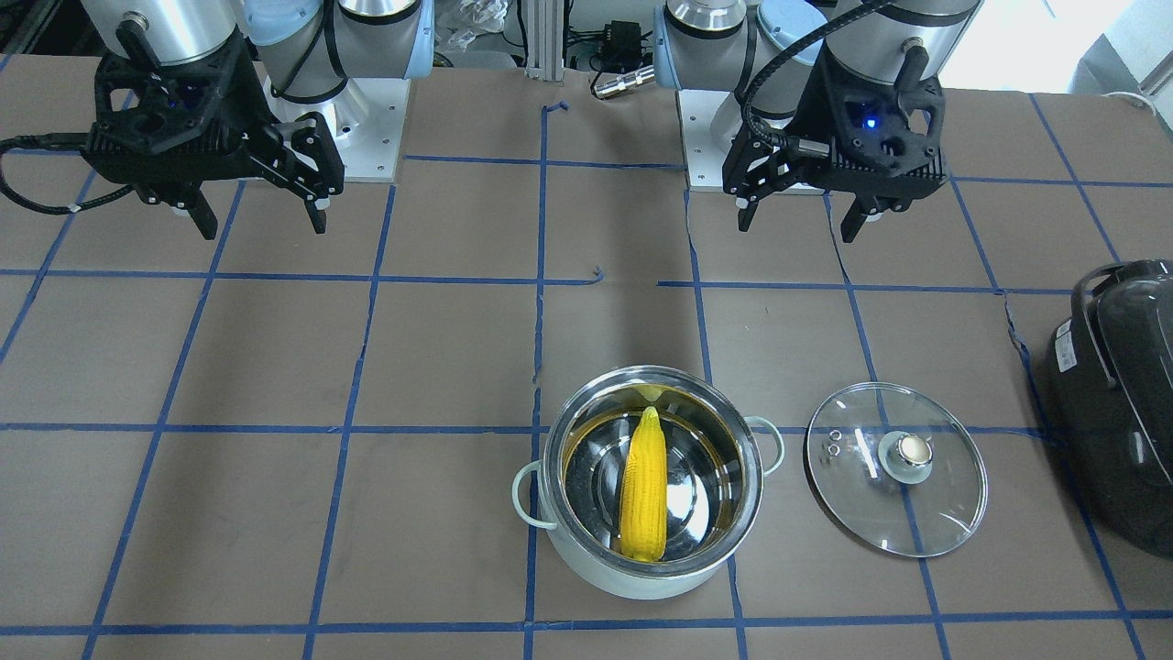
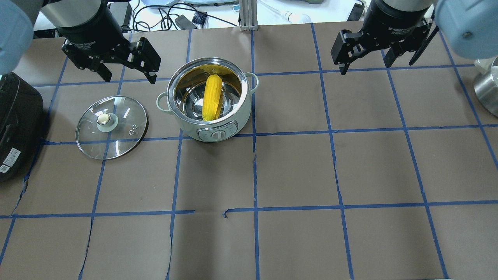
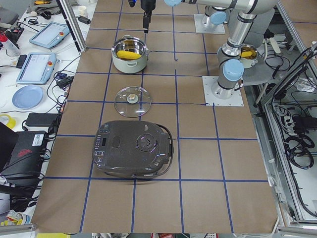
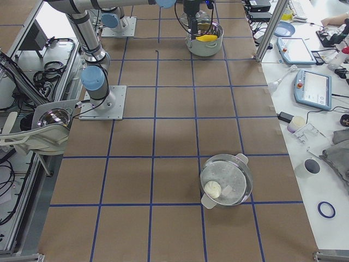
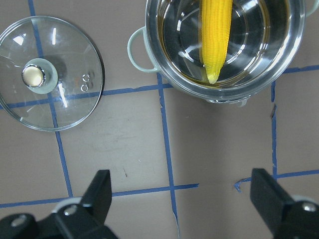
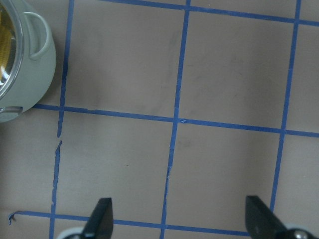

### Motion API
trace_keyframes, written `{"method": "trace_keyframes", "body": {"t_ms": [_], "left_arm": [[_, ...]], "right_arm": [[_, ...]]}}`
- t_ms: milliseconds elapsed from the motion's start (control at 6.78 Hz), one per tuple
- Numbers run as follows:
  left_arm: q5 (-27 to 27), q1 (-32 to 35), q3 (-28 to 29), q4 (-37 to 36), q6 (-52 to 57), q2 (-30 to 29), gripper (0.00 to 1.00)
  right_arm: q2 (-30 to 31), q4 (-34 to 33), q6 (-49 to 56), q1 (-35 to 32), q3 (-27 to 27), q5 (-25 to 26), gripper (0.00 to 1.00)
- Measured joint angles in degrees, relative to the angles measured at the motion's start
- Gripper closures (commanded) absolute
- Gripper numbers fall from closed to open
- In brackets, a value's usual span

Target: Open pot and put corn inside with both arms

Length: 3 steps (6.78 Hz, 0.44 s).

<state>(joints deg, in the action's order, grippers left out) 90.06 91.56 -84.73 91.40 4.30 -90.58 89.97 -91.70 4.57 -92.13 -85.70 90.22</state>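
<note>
The pot (image 1: pixel 641 579) stands open on the table, pale white-green outside and steel inside. The yellow corn (image 1: pixel 643 495) lies inside it, leaning on the wall with its tip up. The glass lid (image 1: pixel 916 513) lies flat on the table beside the pot, knob up. In the overhead view the pot (image 2: pixel 233 120), corn (image 2: pixel 212 97) and lid (image 2: pixel 116 136) sit left of centre. My left gripper (image 2: pixel 129 79) is open and empty, raised behind the lid and pot. My right gripper (image 2: pixel 365 68) is open and empty, far to the right. The left wrist view shows corn (image 5: pixel 216 35) and lid (image 5: pixel 60 104).
A large black appliance (image 2: pixel 15 124) stands at the table's left end, close to the lid. A second steel pot with something white inside stands near the table's right end. A steel object (image 2: pixel 488 87) sits at the overhead view's right edge.
</note>
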Motion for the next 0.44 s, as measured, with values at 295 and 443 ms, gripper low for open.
{"method": "trace_keyframes", "body": {"t_ms": [295, 443], "left_arm": [[0.1, -0.1, -0.1, 0.0, 0.1, 0.0, 0.0], [0.1, -0.1, -0.1, 0.1, 0.2, 0.0, 0.0]], "right_arm": [[0.8, 0.0, -0.5, 0.0, -0.1, -0.9, 0.08], [0.9, 0.0, -0.6, 0.0, -0.1, -0.9, 0.08]]}}
